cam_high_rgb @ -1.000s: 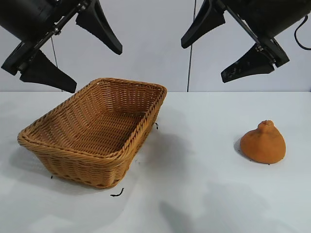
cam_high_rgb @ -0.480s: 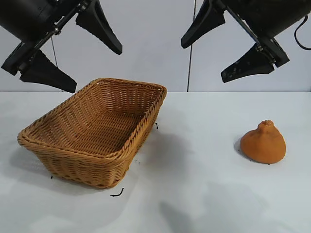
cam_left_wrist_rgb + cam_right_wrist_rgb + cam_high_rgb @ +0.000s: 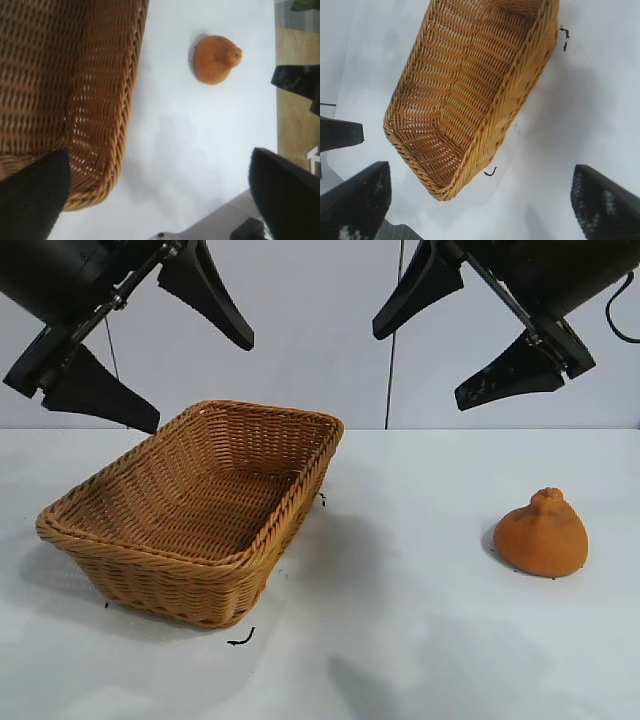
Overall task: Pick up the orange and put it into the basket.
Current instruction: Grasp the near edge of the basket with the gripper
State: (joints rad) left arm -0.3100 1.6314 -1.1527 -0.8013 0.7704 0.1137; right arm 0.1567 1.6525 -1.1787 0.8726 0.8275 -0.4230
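Note:
The orange (image 3: 541, 533) sits on the white table at the right, its knobby bump up; it also shows in the left wrist view (image 3: 215, 58). The wicker basket (image 3: 150, 555) stands empty at the left and shows in the left wrist view (image 3: 125, 120) and the right wrist view (image 3: 515, 107). My left gripper (image 3: 150, 380) hangs open high above the basket's far left. My right gripper (image 3: 430, 368) hangs open high above the table, left of and well above the orange. Neither holds anything.
A small black curl of thread (image 3: 240, 638) lies on the table in front of the basket, and other black specks (image 3: 564, 35) lie by its far corner. The white table (image 3: 400, 620) spreads between basket and orange. A grey wall stands behind.
The left gripper has shifted very slightly. The orange, the basket and the right gripper have not moved.

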